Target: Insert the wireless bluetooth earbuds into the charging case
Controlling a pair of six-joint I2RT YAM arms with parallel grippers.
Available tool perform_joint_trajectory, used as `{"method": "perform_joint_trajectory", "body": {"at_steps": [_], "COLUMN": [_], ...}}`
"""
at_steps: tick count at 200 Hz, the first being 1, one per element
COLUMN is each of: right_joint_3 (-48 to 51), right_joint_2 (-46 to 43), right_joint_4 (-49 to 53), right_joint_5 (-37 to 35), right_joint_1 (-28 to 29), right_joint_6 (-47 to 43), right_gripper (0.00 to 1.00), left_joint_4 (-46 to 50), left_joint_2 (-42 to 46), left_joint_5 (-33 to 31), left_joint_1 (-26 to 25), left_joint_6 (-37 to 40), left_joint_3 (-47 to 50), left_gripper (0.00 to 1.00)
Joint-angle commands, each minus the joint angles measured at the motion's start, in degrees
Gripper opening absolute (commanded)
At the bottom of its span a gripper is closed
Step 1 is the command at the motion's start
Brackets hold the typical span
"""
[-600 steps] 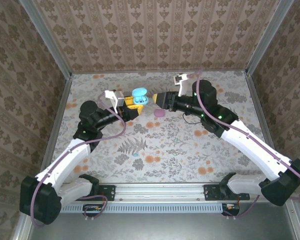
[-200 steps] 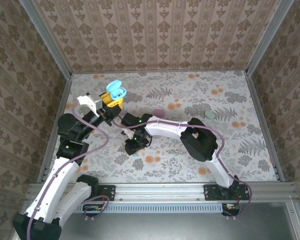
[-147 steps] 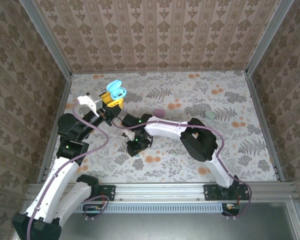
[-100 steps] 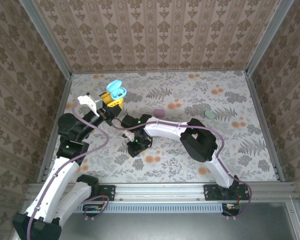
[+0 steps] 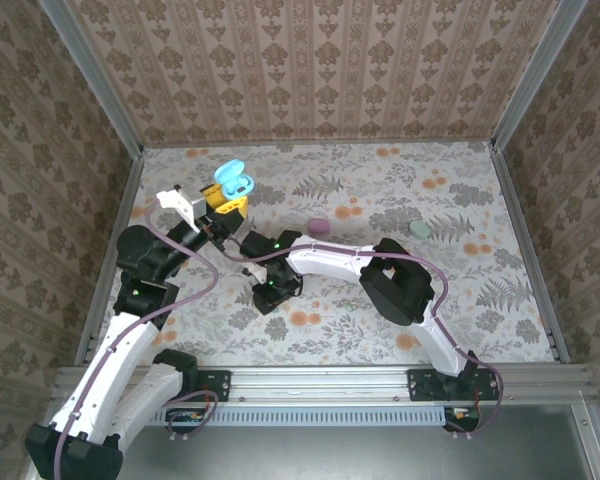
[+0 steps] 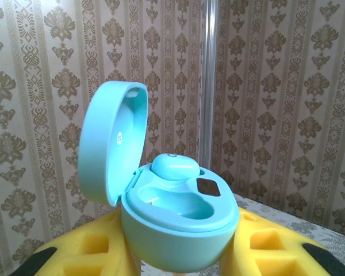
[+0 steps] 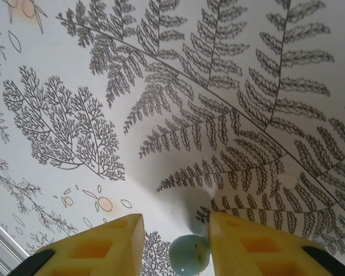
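Note:
My left gripper (image 5: pixel 226 203) is shut on the charging case (image 5: pixel 232 182), a pale blue pebble held up with its lid open at the back left. In the left wrist view the case (image 6: pixel 178 230) sits between the yellow fingers (image 6: pixel 86 259). One earbud (image 6: pixel 175 168) is seated in its far slot, and the near slot (image 6: pixel 178 204) is bare. My right gripper (image 5: pixel 270 297) points down at the floral mat, left of centre. A small teal earbud (image 7: pixel 190 255) lies between its open yellow fingers (image 7: pixel 98 250). The bud touches the right finger and stands apart from the left one.
A pink case (image 5: pixel 318 226) lies shut on the mat behind the right forearm. A mint case (image 5: pixel 420 229) lies further right. The right arm (image 5: pixel 330 258) stretches across the middle of the mat. Patterned walls close in the left, back and right sides.
The right gripper has come down a long way over the loose earbud, which now sits between its fingers. The left gripper and the open case have moved up a little and to the side.

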State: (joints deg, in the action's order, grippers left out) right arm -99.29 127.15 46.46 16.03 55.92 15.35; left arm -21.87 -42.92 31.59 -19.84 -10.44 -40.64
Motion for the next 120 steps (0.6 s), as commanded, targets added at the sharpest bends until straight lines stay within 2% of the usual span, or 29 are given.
{"method": "perform_joint_trajectory", "body": {"at_steps": [1, 87, 120], "right_joint_3": [-1.75, -8.88, -9.31], "right_joint_2": [1.45, 5.71, 5.62], "right_joint_4": [-0.49, 4.64, 7.66], "right_joint_5": [-0.06, -0.78, -5.41], "right_joint_1": [0.33, 0.33, 0.42], "right_joint_6": [0.81, 0.53, 7.1], "right_gripper": [0.37, 0.38, 0.4], "left_joint_4": [-0.96, -0.98, -1.22], "left_joint_2": [0.11, -0.06, -0.25], "left_joint_5": [0.57, 0.49, 0.4], "left_joint_1": [-0.11, -0.27, -0.29], "left_joint_6": [0.42, 0.64, 0.66], "left_joint_3": [-1.6, -1.72, -1.81], "left_gripper": [0.29, 0.29, 0.29]}}
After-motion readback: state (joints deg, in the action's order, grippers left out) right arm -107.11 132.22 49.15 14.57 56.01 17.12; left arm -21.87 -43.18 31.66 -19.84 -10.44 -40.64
